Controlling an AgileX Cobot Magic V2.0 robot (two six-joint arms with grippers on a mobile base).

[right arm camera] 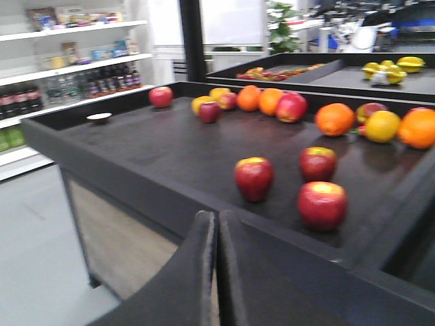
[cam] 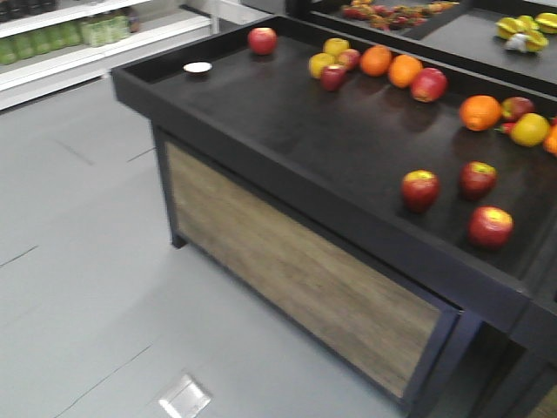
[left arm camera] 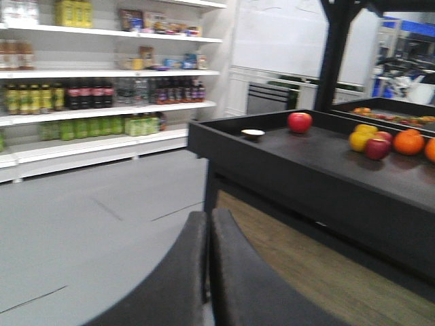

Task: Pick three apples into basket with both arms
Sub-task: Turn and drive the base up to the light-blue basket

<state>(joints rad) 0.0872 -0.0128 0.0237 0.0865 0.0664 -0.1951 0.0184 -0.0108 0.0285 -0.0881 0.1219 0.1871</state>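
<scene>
Closest to the lens, the right gripper shows two dark fingers pressed flat together with nothing between them, just outside the front rim of the black display table. Beyond that rim, on the table's dark top towards its right end, lie the three apples, dark red with yellow-green crowns and none touching another: the nearest apple close to the rim, the left apple beside it, the rear apple behind it. The left gripper is likewise clamped on nothing, its fingers touching, held in front of the table's long front side above grey floor. Along the table's far side sit oranges, yellow fruits and other red apples. A lone red apple and a small white dish rest near the table's far left corner. Past that end stand store shelves lined with bottles.
</scene>
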